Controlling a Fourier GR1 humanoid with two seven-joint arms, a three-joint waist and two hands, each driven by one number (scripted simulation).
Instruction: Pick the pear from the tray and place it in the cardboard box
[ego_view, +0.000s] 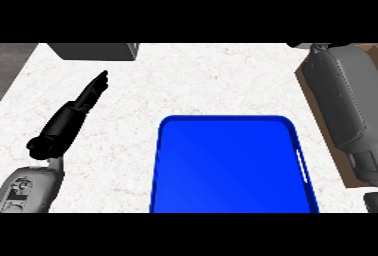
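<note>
Pear shows nowhere in the view: not on the tray, not on the tabletop, and I cannot tell whether it is carried or already in the box.

The tabletop (221, 80), pale and marbled, fills most of the view. On it at 6 o'clock lies the blue tray (229, 165), its floor bare. The right forearm (339, 95) runs up the 3 o'clock side and covers much of the cardboard box (319, 112), of which only brown strips show beside it. A grey block (92, 50) sits at 11 o'clock. The left hand (85, 102) rests at 9 o'clock, closed, fingers together and pointing toward 12, holding nothing. Of the right hand (301, 44) only a dark tip shows at 1 o'clock, so I cannot tell what state it is in.

Judging from the bare tray and the arm above the box, the task is probably at or near the drop. The main risk is a release made without sight of it: if the pear is let go toward the box's 12 o'clock edge, it may strike the rim and roll out onto the tabletop. On the way back, the forearm could also catch the box wall and shove the box.
</note>
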